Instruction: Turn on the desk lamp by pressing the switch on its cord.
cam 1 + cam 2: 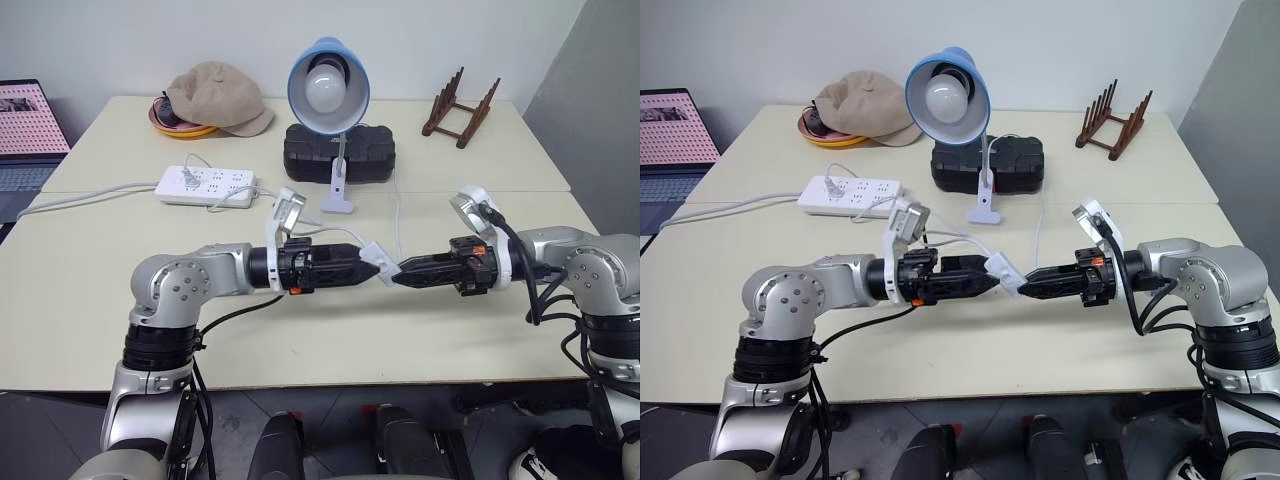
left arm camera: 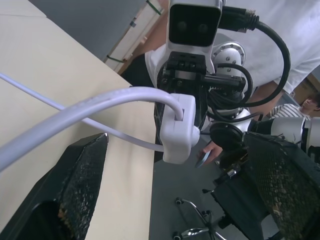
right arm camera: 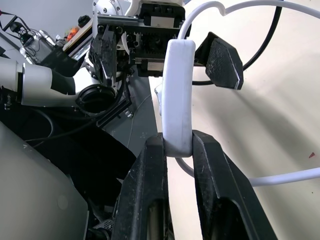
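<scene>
Switch (image 3: 178, 95), small, rigid, light and probably slick white plastic on limp cord (image 2: 75, 112), lifted above table (image 1: 330, 340) before desk lamp (image 1: 328, 82), clamped endwise by right gripper (image 3: 178, 150); left gripper (image 2: 170, 165) spread around it, best pinched across flat faces.

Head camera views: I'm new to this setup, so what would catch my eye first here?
The two grippers meet mid-air above the table: the right gripper is shut on the switch, with the open left gripper facing it. Behind them stands the desk lamp, its bulb unlit.
</scene>
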Controlling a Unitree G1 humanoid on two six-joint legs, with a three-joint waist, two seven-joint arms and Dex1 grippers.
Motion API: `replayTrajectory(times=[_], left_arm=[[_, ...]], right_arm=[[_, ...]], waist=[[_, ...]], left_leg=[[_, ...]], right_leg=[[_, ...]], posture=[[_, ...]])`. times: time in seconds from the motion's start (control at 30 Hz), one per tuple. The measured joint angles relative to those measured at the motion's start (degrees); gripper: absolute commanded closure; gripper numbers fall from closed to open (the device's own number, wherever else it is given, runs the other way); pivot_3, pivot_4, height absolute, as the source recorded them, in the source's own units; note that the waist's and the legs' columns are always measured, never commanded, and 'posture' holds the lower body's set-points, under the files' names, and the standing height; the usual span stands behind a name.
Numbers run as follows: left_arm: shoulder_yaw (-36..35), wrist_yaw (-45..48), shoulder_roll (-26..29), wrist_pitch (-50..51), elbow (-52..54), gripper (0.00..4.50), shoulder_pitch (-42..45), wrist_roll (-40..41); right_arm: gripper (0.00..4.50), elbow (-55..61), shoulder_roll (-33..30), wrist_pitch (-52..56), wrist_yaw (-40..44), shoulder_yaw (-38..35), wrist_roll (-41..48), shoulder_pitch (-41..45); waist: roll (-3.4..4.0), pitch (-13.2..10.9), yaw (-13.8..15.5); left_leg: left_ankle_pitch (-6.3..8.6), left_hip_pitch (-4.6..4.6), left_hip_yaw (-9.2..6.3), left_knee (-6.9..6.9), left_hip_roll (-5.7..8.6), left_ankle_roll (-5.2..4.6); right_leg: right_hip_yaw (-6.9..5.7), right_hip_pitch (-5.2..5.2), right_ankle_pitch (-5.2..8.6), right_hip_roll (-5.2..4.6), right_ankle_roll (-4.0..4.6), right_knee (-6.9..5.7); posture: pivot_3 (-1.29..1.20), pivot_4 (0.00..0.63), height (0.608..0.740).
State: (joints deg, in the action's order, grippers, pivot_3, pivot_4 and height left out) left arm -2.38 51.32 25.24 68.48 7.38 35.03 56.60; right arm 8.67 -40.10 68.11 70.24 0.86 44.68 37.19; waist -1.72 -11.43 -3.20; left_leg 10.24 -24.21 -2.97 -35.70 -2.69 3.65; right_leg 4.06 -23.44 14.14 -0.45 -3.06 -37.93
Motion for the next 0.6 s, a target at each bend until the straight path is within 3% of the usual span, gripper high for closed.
replayTrajectory(times=[0.17, 0.5, 0.6], left_arm=[[0.7, 0.1, 0.0, -0.1, 0.0, 1.22, 0.0, 0.0], [0.6, 0.9, 0.2, -0.2, 0.0, 3.50, -0.1, 0.2], [0.2, 1.0, 0.3, -0.2, 0.0, 3.96, -0.1, 0.6]], right_arm=[[4.18, 0.1, -0.1, 0.1, -0.4, 0.4, 1.3, 0.0], [4.18, 0.3, -0.8, 0.1, -0.7, 1.0, 1.9, 0.0], [4.18, 0.3, -1.2, 0.0, -0.4, 1.1, 2.0, 0.0]], waist=[[0.00, 0.0, 0.0], [0.00, 0.0, 0.0], [0.00, 0.0, 0.0]], left_leg=[[0.00, -0.05, 0.00, 0.00, 0.00, 0.00], [0.00, -0.15, 0.00, 0.00, 0.00, 0.00], [0.00, -0.15, 0.00, 0.00, 0.00, 0.00]], right_leg=[[0.00, -0.05, 0.00, 0.00, 0.01, 0.01], [0.00, -0.13, 0.00, 0.00, 0.00, 0.04], [0.00, -0.13, 0.00, 0.00, 0.00, 0.04]], posture=[[0.00, 0.150, 0.740], [0.00, 0.150, 0.740], [0.00, 0.150, 0.740]])
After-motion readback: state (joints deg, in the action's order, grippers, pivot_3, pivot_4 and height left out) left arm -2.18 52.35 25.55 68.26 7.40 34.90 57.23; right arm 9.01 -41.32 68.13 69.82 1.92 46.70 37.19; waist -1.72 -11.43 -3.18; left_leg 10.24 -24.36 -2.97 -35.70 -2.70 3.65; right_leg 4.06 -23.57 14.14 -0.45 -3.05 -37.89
